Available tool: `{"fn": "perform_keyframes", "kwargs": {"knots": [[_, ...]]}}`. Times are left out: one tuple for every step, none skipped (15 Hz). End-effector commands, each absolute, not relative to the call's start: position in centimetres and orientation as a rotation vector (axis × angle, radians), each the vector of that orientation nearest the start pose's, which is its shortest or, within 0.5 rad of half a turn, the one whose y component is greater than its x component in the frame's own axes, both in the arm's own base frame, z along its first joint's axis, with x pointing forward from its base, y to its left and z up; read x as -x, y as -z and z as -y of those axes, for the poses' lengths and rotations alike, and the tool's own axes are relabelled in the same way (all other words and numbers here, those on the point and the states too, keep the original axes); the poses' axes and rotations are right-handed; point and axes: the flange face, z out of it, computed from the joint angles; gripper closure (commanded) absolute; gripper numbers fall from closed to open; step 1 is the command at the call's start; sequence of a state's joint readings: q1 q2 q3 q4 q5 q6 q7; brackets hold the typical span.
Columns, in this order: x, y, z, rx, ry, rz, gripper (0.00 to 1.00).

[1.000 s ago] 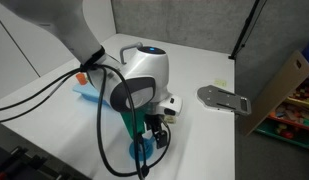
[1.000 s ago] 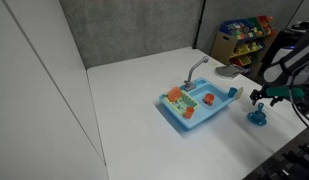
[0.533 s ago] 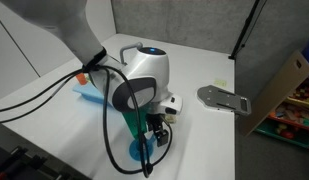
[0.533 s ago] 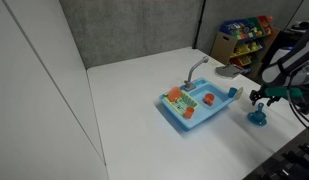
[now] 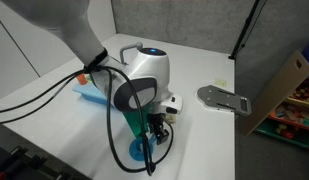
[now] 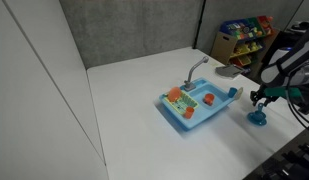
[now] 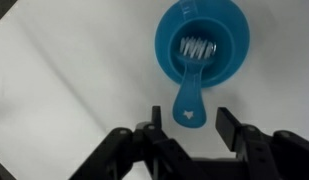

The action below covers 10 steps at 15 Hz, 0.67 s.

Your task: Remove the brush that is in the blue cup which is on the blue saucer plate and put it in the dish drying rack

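In the wrist view the blue cup sits on the blue saucer plate, near the top. The brush lies in it: white bristles inside the cup, and a blue handle with a star sticking out over the rim toward me. My gripper straddles the handle's end, its fingers a little apart from it on both sides. In an exterior view the gripper hangs just above the cup. The dish drying rack is part of the light-blue sink unit; it is the left half in the second exterior view.
The sink unit has a grey faucet and holds small orange and green toys. My arm hides most of the sink unit here. A grey flat plate lies on the white table. A toy shelf stands behind.
The wrist has shifted slightly over the cup and its cable loop has swung a little. Cup, saucer and sink unit have not moved.
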State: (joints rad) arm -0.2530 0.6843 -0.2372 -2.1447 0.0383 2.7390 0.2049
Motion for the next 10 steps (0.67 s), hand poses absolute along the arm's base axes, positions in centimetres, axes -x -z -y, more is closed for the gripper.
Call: {"fn": "perform_keyframes", "kwargs": {"knots": [[-47.50, -8.28, 26.75, 3.081, -0.125, -1.056, 0.40], [-47.33, -8.41, 26.71, 3.082, -0.126, -1.043, 0.40], [-47.22, -8.48, 26.69, 3.085, -0.126, -1.036, 0.44], [-47.12, -8.53, 26.68, 3.088, -0.128, -1.035, 0.61], [-47.06, -8.54, 26.68, 3.089, -0.128, -1.035, 0.67], [-46.95, -8.55, 26.67, 3.090, -0.129, -1.036, 0.73], [-46.80, -8.58, 26.66, 3.092, -0.129, -1.038, 0.77], [-46.68, -8.61, 26.65, 3.093, -0.129, -1.036, 0.81], [-46.61, -8.65, 26.66, 3.093, -0.127, -1.040, 0.80], [-46.55, -8.68, 26.67, 3.092, -0.127, -1.042, 0.83]]}}
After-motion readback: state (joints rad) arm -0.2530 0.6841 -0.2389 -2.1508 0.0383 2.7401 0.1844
